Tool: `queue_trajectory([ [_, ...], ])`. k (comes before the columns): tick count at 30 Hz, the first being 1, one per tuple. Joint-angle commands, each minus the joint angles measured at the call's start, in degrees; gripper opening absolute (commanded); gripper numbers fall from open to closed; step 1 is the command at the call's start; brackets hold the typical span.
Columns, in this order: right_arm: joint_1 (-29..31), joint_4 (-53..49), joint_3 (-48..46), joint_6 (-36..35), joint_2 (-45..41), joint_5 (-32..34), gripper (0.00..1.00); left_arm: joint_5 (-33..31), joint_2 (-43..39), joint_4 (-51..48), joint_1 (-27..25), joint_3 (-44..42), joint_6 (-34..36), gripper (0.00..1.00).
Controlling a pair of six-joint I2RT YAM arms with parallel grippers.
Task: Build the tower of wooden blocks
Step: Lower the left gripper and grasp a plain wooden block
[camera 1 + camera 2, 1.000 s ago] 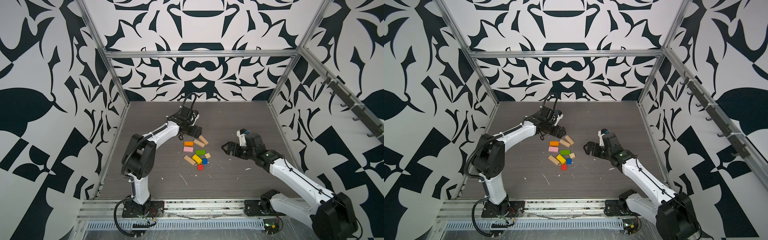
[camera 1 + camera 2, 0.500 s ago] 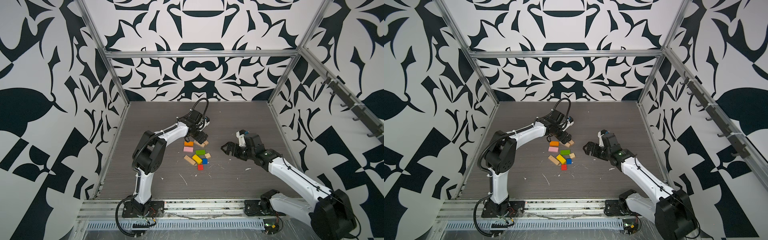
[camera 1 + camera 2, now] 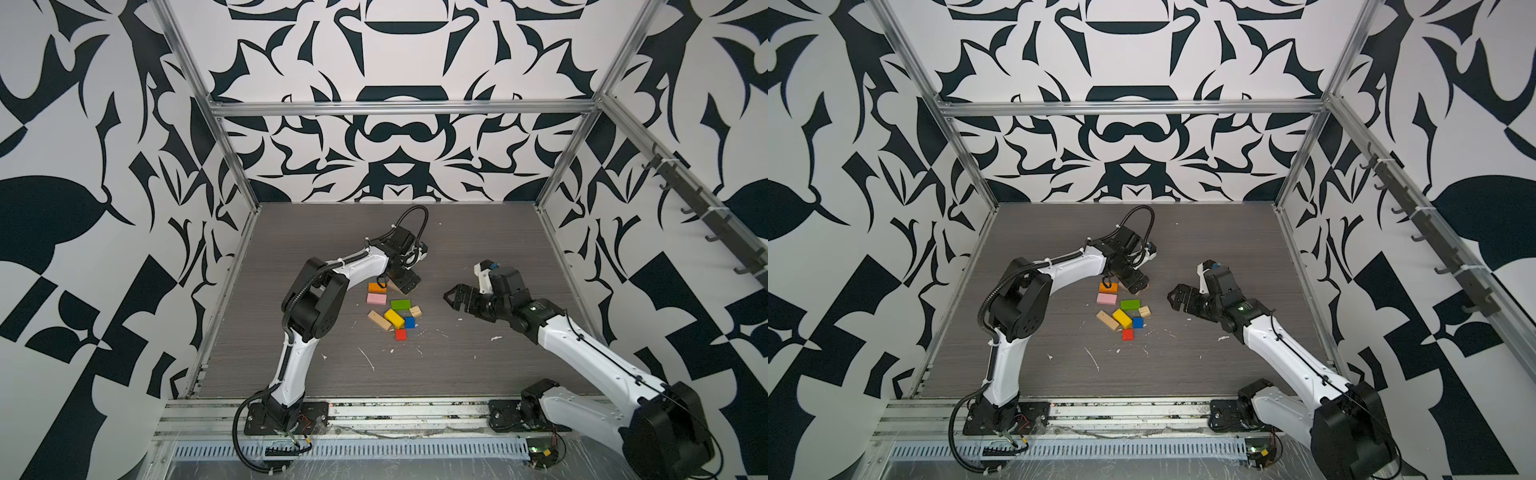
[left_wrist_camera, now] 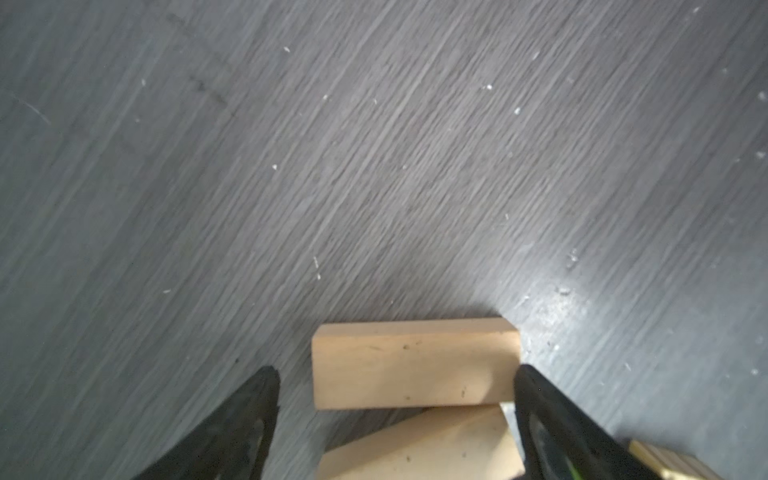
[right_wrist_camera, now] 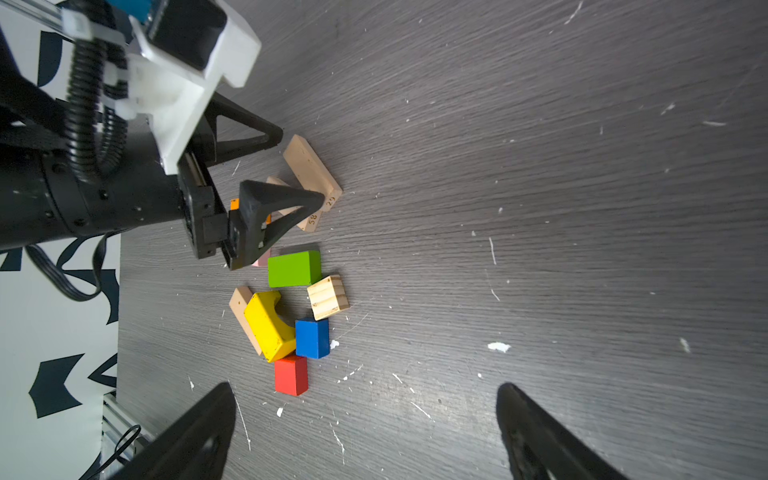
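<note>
Blocks (image 3: 394,318): left end effector (image 4: 395,370) spread wide astride one plain tan bar (image 4: 415,363), second bar (image 4: 419,449) touching it. Beyond, painted pieces (image 5: 294,269) and a grained cube (image 5: 328,297) lie loose on desk (image 3: 457,249), unstacked. Right end effector (image 5: 365,384) wide, empty.

I count three tan bars (image 5: 311,172), one plain cube (image 5: 328,297), and one block each in orange (image 3: 376,287), pink (image 3: 376,298), green (image 5: 294,269), yellow (image 5: 270,326), blue (image 5: 312,338), red (image 5: 291,375).

Scattered wood blocks (image 3: 1122,318), left end effector (image 3: 1136,284) beside orange block (image 3: 1108,286)
</note>
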Motion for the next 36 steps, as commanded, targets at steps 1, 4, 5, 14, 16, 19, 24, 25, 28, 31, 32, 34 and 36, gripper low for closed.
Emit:
queue_trajectory([
  [1, 0.2, 0.0, 1.4, -0.7, -0.4, 1.1, 1.0, 0.2, 1.9, -2.2, -0.3, 2.1, 0.9, 0.91],
  [4, 0.2, 0.0, 1.3, -0.8, -0.7, 1.2, 1.0, 0.3, 2.6, -2.6, -0.5, 2.8, 0.6, 0.91],
  [5, 0.2, 0.0, 1.2, -0.8, -0.8, 1.3, 1.0, 0.1, 2.9, -2.7, -0.6, 3.0, 0.6, 0.91],
  [14, 0.2, -0.2, 0.8, -1.1, -1.0, 1.5, 1.0, -3.3, 2.8, -2.4, -1.0, 2.3, -5.5, 0.94],
  [16, 0.2, -0.3, 0.8, -1.1, -1.0, 1.4, 1.0, -3.5, 2.4, -2.2, -1.0, 1.9, -7.9, 0.96],
  [19, 0.2, -0.3, 0.8, -1.1, -1.2, 1.5, 1.0, -3.3, 2.3, -2.3, -1.2, 1.8, -11.1, 0.99],
  [24, 0.2, -0.7, 0.8, -0.9, -1.6, 1.6, 1.0, -2.9, 3.0, -2.3, -1.5, 2.1, -14.2, 0.99],
  [25, 0.2, -0.8, 0.7, -0.9, -1.6, 1.7, 1.0, -3.0, 3.1, -2.4, -1.6, 2.1, -14.5, 1.0],
  [28, 0.2, -0.9, 0.6, -0.8, -1.9, 1.8, 1.0, -5.4, 3.3, -2.5, -2.3, 2.1, -15.5, 1.0],
  [31, 0.2, -1.0, 0.6, -0.7, -2.0, 1.8, 1.0, -8.2, 3.8, -3.4, -2.8, 2.6, -17.2, 0.99],
  [32, 0.2, -1.0, 0.6, -0.7, -2.0, 1.8, 1.0, -9.0, 4.1, -3.7, -2.9, 2.8, -17.9, 0.98],
  [34, 0.2, -1.2, 0.6, -0.7, -2.1, 1.8, 1.0, -9.4, 4.3, -4.0, -2.9, 2.9, -19.1, 0.97],
  [36, 0.2, -1.5, 0.7, -0.7, -2.3, 1.7, 1.0, -9.1, 4.5, -4.1, -3.0, 2.9, -20.0, 0.95],
])
